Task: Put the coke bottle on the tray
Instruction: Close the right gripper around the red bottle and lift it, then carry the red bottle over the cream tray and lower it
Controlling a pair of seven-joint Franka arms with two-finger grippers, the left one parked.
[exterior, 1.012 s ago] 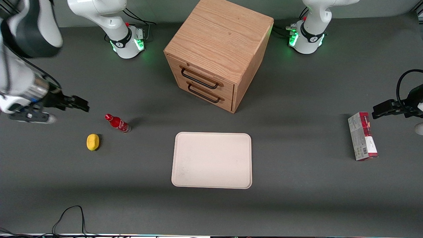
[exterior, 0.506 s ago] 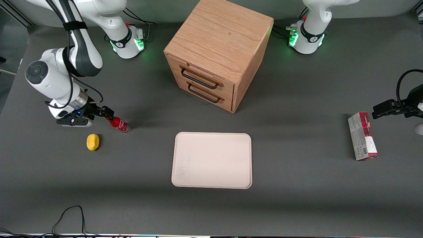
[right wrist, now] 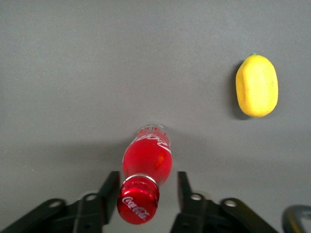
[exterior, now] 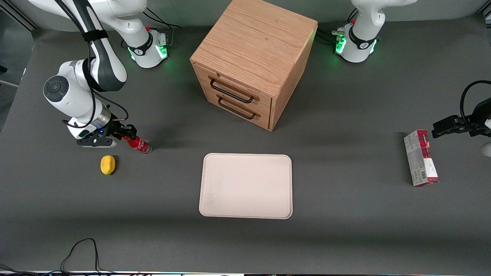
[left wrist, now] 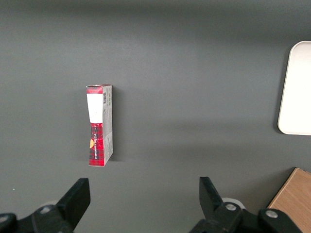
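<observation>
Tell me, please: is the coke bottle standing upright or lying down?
Upright. The coke bottle stands on the table, cap uppermost, and the open gripper has a finger on either side of its neck.

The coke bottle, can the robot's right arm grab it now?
Probably yes. The gripper is already at the coke bottle, its open fingers on either side of the neck and cap with nothing between. The lemon lies apart on the table, out of the way.

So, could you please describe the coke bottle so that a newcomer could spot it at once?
Start at the wooden drawer cabinet and look toward the working arm's end of the table. There the gripper, fingers open, straddles the cap of the coke bottle. It is red with white lettering, unlike the plain yellow lemon beside it.
</observation>
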